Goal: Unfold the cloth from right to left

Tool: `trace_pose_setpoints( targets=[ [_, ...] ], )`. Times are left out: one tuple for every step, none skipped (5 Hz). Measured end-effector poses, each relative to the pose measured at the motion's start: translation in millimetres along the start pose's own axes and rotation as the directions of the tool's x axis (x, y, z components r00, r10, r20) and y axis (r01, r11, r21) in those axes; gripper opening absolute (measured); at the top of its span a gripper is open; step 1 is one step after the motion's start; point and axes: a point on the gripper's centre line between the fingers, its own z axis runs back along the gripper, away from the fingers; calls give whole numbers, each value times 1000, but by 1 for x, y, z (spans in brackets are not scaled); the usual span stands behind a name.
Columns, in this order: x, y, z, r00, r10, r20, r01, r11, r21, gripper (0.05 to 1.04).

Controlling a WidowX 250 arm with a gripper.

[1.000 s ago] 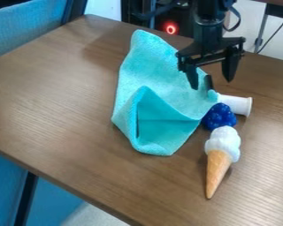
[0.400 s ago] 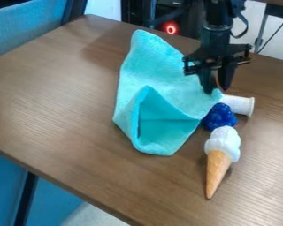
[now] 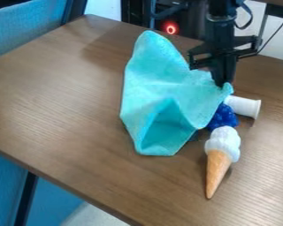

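Note:
My gripper (image 3: 224, 84) hangs at the upper right of the table, shut on the right corner of the turquoise cloth (image 3: 162, 84). That corner is lifted a little off the table, with creases running from it across the fabric. The rest of the cloth lies on the table, its far end rounded toward the back edge and a folded pocket at its near end.
Right of the cloth, a white cup (image 3: 244, 106) lies on its side. A blue berry-like toy (image 3: 223, 117) sits beside it, partly behind the cloth. Nearer stands out a toy ice cream cone (image 3: 219, 159) lying on the brown table (image 3: 67, 101).
The gripper has closed on the cloth's right corner and moved slightly right. The cloth's right side has risen and shifted right, its pocket has narrowed, and the cup has moved slightly right.

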Motion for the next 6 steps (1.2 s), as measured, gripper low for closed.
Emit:
trace_pose_setpoints(
  targets=[
    [3, -2, 21, 1000, -1, -4, 1, 998, -59, 58],
    [1, 16, 36, 1000, -18, -11, 17, 997, -72, 56],
    [4, 49, 47, 999, -30, -14, 29, 998, -62, 56],
    [4, 79, 59, 999, -51, -18, 50, 997, -66, 56],
    [5, 109, 67, 996, -80, -31, 78, 996, -52, 56],
    [6, 138, 70, 988, -126, -92, 122, 991, -46, 56]
  ],
)
